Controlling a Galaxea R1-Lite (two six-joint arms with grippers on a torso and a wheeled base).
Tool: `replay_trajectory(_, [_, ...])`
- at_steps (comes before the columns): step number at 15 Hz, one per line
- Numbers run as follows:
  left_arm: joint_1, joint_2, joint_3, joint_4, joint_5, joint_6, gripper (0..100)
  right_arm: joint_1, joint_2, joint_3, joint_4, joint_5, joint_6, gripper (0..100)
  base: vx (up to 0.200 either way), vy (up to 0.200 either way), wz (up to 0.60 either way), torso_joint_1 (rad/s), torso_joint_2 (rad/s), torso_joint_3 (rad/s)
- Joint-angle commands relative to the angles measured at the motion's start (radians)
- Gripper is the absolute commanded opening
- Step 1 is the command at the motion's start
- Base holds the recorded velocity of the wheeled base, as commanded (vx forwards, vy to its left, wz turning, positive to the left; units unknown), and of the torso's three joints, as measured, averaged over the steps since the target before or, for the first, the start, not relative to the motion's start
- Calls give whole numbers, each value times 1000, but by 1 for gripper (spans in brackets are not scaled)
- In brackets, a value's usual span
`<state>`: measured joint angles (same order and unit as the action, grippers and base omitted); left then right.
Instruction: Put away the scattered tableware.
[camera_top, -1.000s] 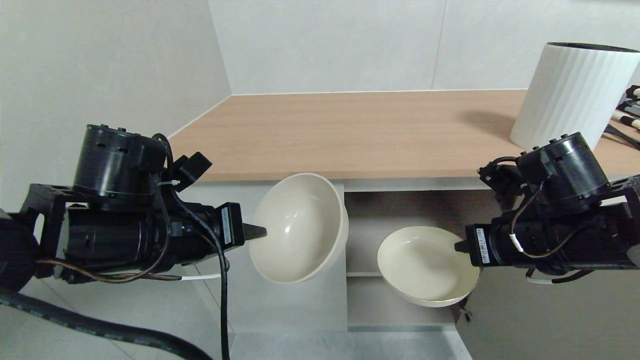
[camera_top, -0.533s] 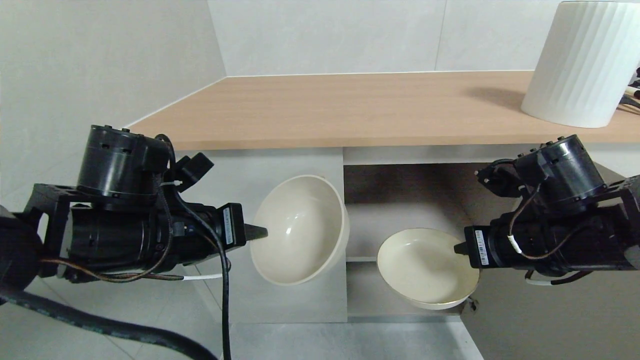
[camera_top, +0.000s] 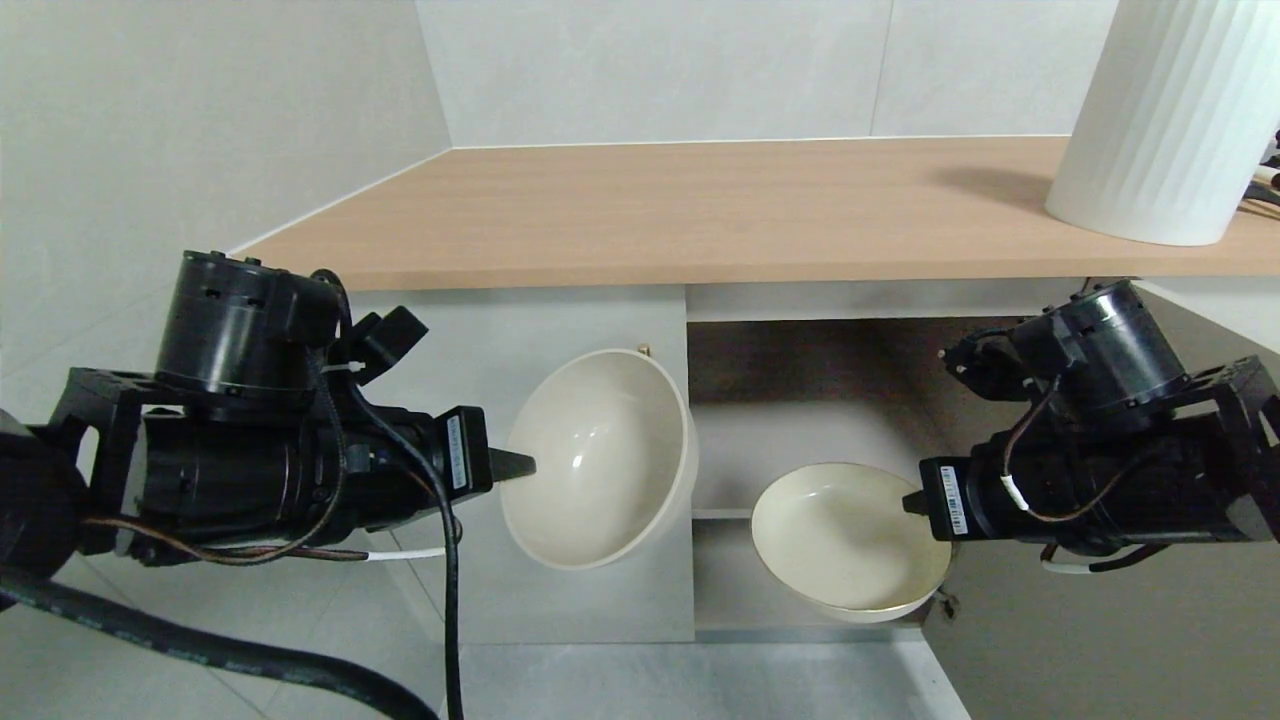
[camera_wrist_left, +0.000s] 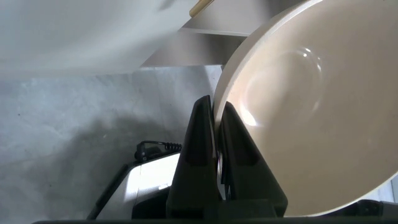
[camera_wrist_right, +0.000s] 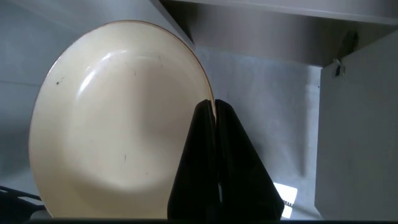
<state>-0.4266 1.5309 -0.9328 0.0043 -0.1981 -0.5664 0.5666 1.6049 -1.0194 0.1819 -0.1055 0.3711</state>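
Your right gripper (camera_top: 912, 500) is pinched on the rim of the shallow bowl (camera_top: 840, 545), which hangs nearly level in front of the open cabinet (camera_top: 800, 365) under the worktop (camera_top: 700, 210). That makes it the nearer arm, and I'd judge its way onto the shelf (camera_top: 720, 514) is straight ahead. Your left gripper (camera_top: 512, 465) is clamped on the rim of the deep bowl (camera_top: 595, 460), which is tipped on its side before the closed door (camera_top: 560, 320), left of the opening, so it must cross rightward first.
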Motion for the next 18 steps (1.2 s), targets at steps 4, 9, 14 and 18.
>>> replay_trajectory(4, [0,5,2,0,0,0,0,-25,141,-1,-81,0,0,0,0,0,0,0,0,0])
replay_trajectory(9, [0,11,2,0,0,0,0,-83,385,-8,-323,-3,25,0,0,0,0,0,0,0])
replay_trajectory(14, [-1,11,2,0,0,0,0,-128,593,-30,-585,-59,72,0,0,0,0,0,0,0])
replay_trajectory(18, [-1,12,3,0,-1,0,0,-154,685,-104,-624,-129,80,0,0,0,0,0,0,0])
